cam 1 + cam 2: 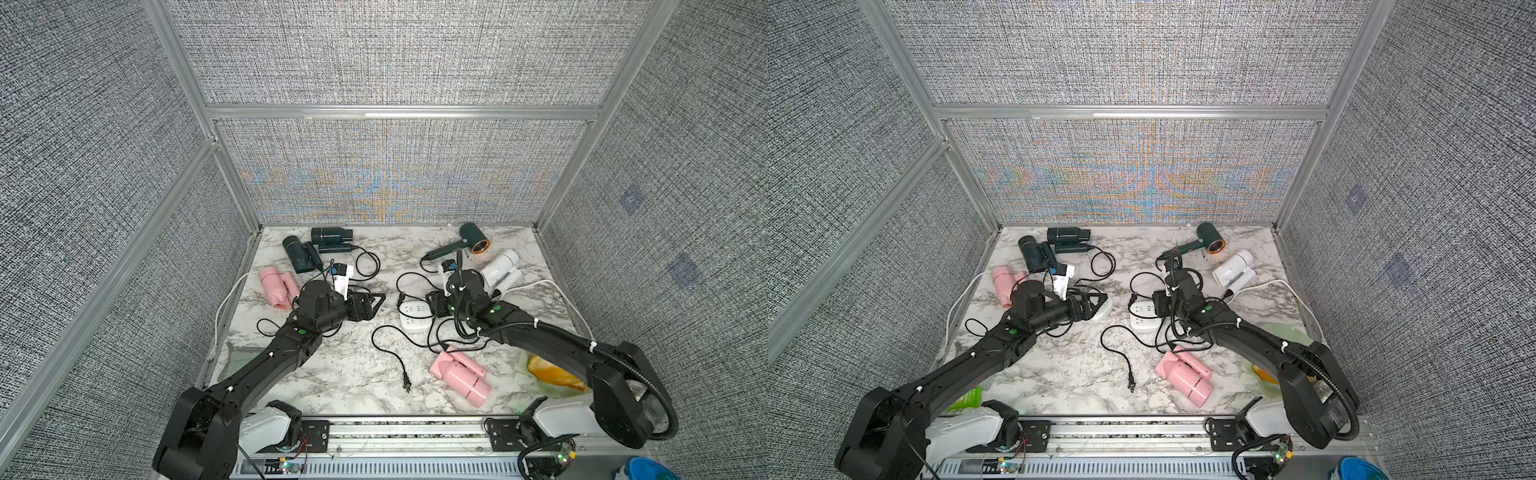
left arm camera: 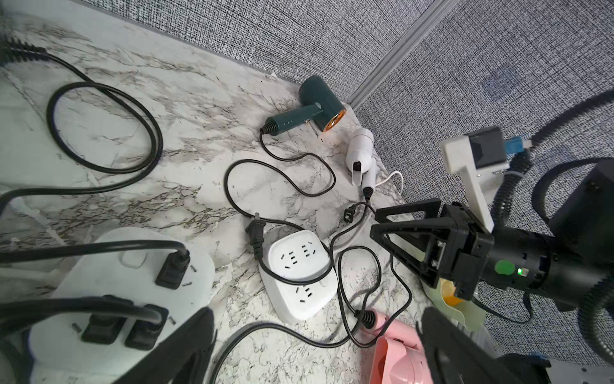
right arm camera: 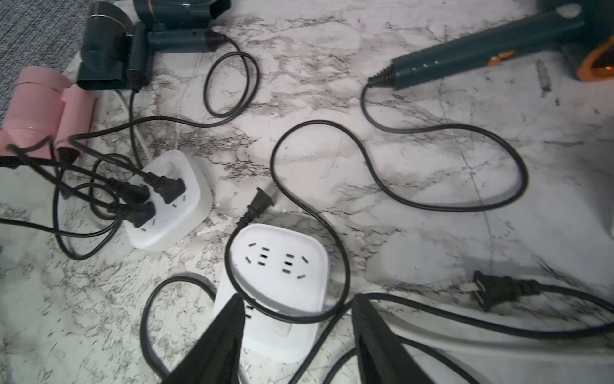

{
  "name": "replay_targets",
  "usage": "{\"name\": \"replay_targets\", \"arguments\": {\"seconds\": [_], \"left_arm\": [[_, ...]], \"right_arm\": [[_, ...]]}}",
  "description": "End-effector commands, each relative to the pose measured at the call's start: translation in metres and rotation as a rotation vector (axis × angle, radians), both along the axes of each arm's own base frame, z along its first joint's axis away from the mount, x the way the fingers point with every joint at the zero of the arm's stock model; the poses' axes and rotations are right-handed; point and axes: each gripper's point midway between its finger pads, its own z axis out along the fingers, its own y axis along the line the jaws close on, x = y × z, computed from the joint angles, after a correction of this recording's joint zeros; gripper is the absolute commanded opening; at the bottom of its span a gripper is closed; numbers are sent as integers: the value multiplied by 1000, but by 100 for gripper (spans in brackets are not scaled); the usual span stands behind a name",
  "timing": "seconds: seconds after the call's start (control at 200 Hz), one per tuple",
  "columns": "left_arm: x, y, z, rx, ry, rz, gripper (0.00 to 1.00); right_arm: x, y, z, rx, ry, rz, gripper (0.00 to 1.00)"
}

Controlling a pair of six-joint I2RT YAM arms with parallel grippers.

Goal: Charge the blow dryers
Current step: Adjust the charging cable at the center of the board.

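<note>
Jaws of the left gripper [image 2: 317, 312] stand wide with nothing between them, well above the left socket block [image 2: 133, 266], which carries three black plugs [image 2: 171, 266]. The right wrist view shows that block whole, while in a top view only a white corner of it [image 1: 1106, 307] shows past the gripper.

Jaws of the right gripper [image 3: 299, 299] are about half apart and grip nothing. They hang over the right edge of the right socket block [image 3: 282, 262], and a black cord [image 3: 344, 252] loops across its face.

A loose plug [image 3: 262, 201] lies just beside that block's far side. A second plug [image 3: 491, 292] to its right shows only in the wrist views, and a third plug [image 1: 406, 384] lies nearer on the marble tabletop [image 1: 332, 374].

Two dark dryers [image 1: 330, 236] [image 1: 297, 253] lie far left, with the left pink dryer [image 1: 274, 286] beside them. The copper-ringed dryer [image 1: 473, 239] and the white dryer [image 1: 500, 268] lie far right. The near pink dryer [image 1: 461, 374] lies by the right arm [image 1: 548, 340], which half hides a pale green dish [image 1: 1285, 334] holding something orange.
</note>
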Motion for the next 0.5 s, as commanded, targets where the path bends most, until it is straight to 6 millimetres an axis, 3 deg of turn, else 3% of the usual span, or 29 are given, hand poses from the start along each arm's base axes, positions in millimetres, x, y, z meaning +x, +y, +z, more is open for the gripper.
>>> {"name": "replay_targets", "arguments": {"seconds": [0.0, 0.21, 0.375, 0.495], "left_arm": [[5, -6, 10, -10, -43, -4, 99], [2, -19, 5, -3, -37, -34, 99], [-3, -31, 0, -7, -38, -65, 99], [-7, -40, -5, -3, -37, -98, 99]], "right_arm": [[-1, -16, -6, -9, 30, -58, 52], [-1, -54, -25, 6, 115, -163, 49], [-8, -60, -43, 51, 204, -159, 47], [-13, -57, -56, 61, 243, -143, 40]]}}
